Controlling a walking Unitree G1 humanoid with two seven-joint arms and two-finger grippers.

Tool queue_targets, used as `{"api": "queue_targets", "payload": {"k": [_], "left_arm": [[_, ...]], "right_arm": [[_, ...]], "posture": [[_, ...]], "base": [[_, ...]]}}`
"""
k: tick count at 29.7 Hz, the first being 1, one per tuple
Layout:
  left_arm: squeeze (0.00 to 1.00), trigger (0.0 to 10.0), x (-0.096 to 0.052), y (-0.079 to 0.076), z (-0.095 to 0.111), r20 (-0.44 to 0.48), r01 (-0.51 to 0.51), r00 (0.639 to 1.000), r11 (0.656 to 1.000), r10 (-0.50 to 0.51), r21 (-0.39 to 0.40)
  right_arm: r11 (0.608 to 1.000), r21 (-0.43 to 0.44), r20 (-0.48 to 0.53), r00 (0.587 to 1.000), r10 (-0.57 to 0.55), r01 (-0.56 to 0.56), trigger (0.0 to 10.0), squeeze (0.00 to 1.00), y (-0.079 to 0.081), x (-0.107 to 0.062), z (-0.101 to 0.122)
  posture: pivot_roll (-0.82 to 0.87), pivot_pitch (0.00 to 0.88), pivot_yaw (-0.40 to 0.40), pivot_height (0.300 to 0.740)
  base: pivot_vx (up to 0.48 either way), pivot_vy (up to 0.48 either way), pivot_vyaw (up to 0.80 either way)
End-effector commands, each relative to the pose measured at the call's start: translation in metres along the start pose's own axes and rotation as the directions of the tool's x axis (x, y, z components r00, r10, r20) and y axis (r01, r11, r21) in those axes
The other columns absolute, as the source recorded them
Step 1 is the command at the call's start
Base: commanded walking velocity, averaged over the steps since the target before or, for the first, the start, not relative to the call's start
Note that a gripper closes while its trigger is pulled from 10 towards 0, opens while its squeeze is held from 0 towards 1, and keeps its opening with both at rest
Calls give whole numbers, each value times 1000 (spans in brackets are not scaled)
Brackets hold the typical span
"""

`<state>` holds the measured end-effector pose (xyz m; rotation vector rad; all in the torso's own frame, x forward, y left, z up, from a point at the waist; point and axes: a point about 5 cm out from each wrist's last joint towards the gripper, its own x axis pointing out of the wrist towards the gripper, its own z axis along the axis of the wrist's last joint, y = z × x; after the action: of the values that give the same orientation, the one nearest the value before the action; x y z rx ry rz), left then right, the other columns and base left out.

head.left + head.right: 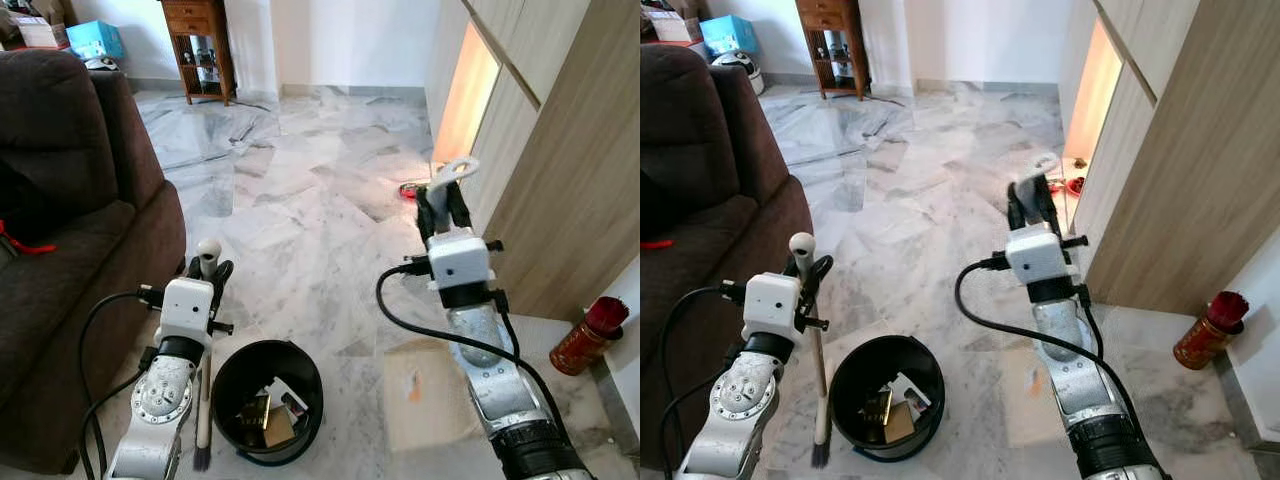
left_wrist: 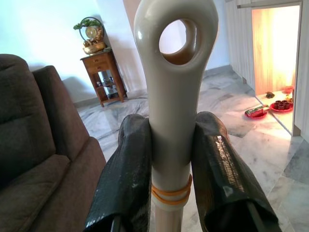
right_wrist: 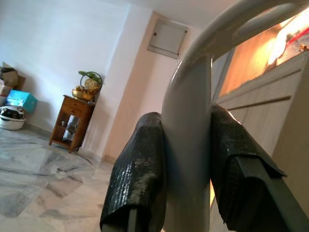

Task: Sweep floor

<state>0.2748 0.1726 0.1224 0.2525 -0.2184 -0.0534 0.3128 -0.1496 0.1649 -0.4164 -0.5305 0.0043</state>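
Observation:
My left gripper is shut on the pale handle of a hand brush, just under the handle's round eye. The brush hangs upright, with its dark bristles close to the floor beside a black bin. Further right, my right gripper is raised and shut on a white looped handle, which looks like a dustpan's. My arm hides the handle below the fingers. A beige flat pan rests on the marble floor under that arm. I cannot tell whether it joins the handle.
The bin holds several scraps of rubbish. A brown sofa fills the left side. A wooden cabinet wall runs along the right, with a red bottle at its foot and red dishes by a lit niche. Open marble floor stretches ahead.

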Motion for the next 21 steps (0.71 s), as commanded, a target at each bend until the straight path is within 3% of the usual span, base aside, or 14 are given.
{"api": "queue_targets", "payload": {"k": [1,11,21], "left_arm": [[0,10000,6,0,9,51,8,999,1000,-8,-6],[0,10000,5,2,9,54,-5,999,1000,6,-14],[0,10000,4,2,10,57,-14,998,1000,15,-17]], "right_arm": [[1000,-9,33,999,-20,20,10000,0,-6,2,3],[999,17,-12,999,-32,33,10000,0,-9,-2,-8],[989,126,-86,994,-61,72,10000,0,-5,-8,-17]], "posture": [[-17,0,34,740],[0,0,27,740],[9,0,21,740]], "base": [[0,0,0],[0,0,0],[0,0,0]]}}
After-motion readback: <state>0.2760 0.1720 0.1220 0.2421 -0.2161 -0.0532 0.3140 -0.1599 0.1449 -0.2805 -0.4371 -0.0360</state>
